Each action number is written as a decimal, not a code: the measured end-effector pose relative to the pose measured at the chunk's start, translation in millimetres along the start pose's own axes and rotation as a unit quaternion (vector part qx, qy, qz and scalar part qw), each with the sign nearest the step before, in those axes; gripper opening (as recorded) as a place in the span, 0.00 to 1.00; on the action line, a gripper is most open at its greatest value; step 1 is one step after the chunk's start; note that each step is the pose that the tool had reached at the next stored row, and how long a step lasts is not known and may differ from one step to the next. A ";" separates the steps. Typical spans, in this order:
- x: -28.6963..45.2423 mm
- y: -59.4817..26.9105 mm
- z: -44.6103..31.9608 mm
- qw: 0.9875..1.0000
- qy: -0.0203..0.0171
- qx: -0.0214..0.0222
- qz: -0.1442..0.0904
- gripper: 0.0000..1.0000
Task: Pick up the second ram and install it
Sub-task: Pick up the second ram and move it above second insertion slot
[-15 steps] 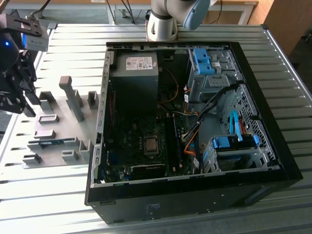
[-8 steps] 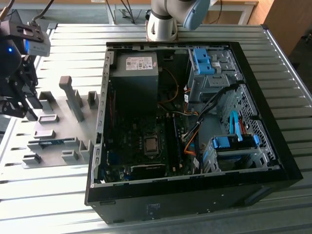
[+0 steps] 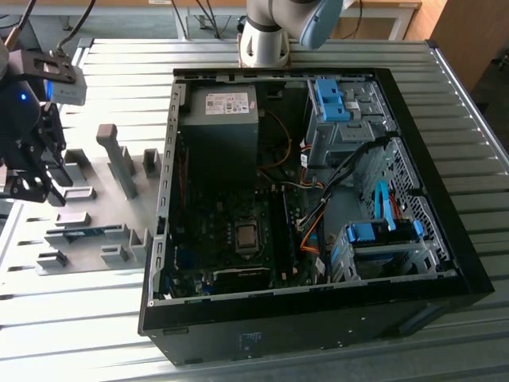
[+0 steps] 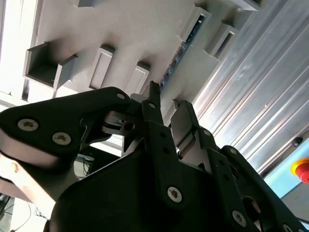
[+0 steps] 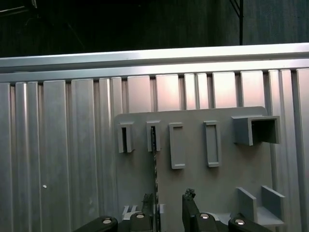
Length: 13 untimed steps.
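The second ram [image 3: 83, 231] is a thin blue stick lying in a slot of the grey fixture plate [image 3: 103, 179], to the exterior view's left of the open computer case [image 3: 318, 191]. In the first wrist view the second ram [image 5: 155, 169] shows edge-on, running from its holder down between the fingertips, close beside one finger [image 5: 147, 202]. My gripper [image 5: 169, 199] is open above it and holds nothing. In the second wrist view the ram [image 4: 181, 50] lies just beyond my open gripper [image 4: 168, 99]. In the exterior view my gripper [image 3: 48, 187] hangs over the plate's left end.
The fixture plate carries several raised grey holders [image 3: 121, 159] and a box-shaped bracket [image 5: 255, 129]. The case holds a motherboard [image 3: 246, 236], a power supply [image 3: 219, 119], blue drive cages [image 3: 382, 235] and loose cables. The arm's base [image 3: 266, 36] stands behind the case on the ribbed metal table [image 3: 79, 318].
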State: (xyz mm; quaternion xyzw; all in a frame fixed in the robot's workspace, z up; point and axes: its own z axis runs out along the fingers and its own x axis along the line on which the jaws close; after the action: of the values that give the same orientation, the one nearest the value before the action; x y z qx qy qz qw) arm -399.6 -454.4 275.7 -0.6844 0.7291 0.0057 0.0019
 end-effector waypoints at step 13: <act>4.6 -0.3 20.7 1.000 0.000 0.000 -0.004 0.37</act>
State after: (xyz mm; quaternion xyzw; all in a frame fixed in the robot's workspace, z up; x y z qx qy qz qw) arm -399.7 -458.8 254.9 -0.6877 0.7260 0.0056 0.0021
